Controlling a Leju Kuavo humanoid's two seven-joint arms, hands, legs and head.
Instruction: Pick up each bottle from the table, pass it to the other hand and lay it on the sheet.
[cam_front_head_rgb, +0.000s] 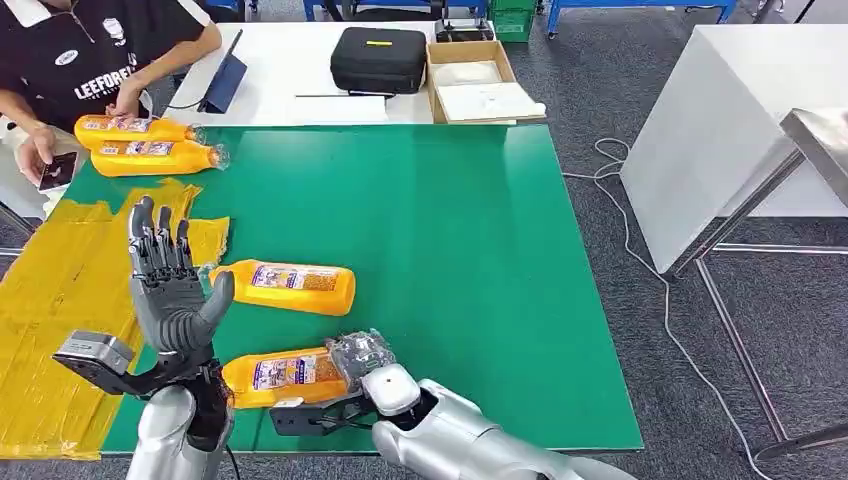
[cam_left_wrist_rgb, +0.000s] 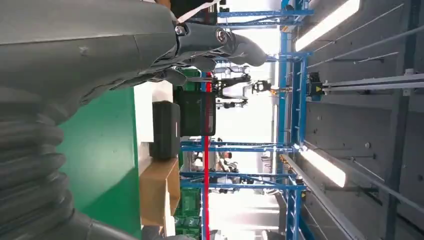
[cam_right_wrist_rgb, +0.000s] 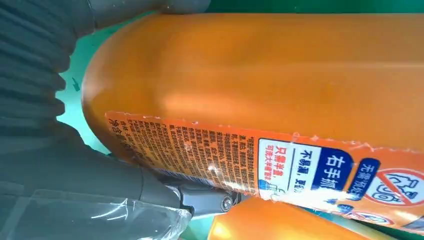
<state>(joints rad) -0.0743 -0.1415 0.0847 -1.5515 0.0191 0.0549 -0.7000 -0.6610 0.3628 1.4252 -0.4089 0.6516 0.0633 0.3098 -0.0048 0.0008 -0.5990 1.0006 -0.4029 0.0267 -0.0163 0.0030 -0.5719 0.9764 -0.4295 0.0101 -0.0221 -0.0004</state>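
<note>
An orange bottle (cam_front_head_rgb: 283, 373) with a printed label lies near the front edge of the green table (cam_front_head_rgb: 450, 250). My right hand (cam_front_head_rgb: 360, 357) grips it at its right end. In the right wrist view the same bottle (cam_right_wrist_rgb: 280, 85) is very close, with my right hand (cam_right_wrist_rgb: 100, 180) wrapped around it. Whether it is off the table I cannot tell. A second orange bottle (cam_front_head_rgb: 287, 287) lies just beyond it. My left hand (cam_front_head_rgb: 172, 283) is raised beside both with fingers spread and nothing in it, over the edge of the yellow sheet (cam_front_head_rgb: 60, 290). The left hand (cam_left_wrist_rgb: 125, 50) holds nothing.
Two more orange bottles (cam_front_head_rgb: 130, 129) (cam_front_head_rgb: 152, 158) lie at the table's far left corner, where a seated person touches one and holds a phone (cam_front_head_rgb: 57, 170). Behind on a white table stand a black case (cam_front_head_rgb: 378, 58), a cardboard box (cam_front_head_rgb: 480, 82) and a tablet (cam_front_head_rgb: 224, 80).
</note>
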